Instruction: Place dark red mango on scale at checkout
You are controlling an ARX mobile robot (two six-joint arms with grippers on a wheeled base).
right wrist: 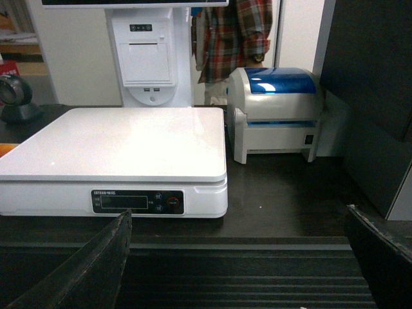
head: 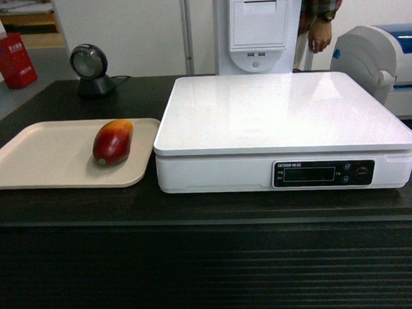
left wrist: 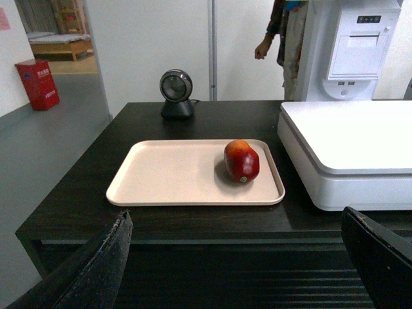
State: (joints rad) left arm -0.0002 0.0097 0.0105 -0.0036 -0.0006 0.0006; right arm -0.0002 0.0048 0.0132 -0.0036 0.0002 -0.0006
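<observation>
Head view: dark red mango [head: 113, 141] on beige tray [head: 35, 158], just left of scale [head: 279, 117] on checkout [head: 197, 264]; no grippers visible.
L wrist: left gripper [left wrist: 238, 264] fingers wide apart, empty; mango ahead, approx. centred.
R wrist: right gripper [right wrist: 238, 264] fingers apart, empty; scale ahead-left.

On the counter [head: 71, 208], with the scale [head: 279, 117] as landmark: just left of it, the tray [head: 35, 158] carrying the mango [head: 112, 141] near the scale-side edge; behind and left, the scanner [head: 91, 69]; right, the label printer [right wrist: 273, 112]; behind, the receipt terminal [head: 259, 29].
</observation>
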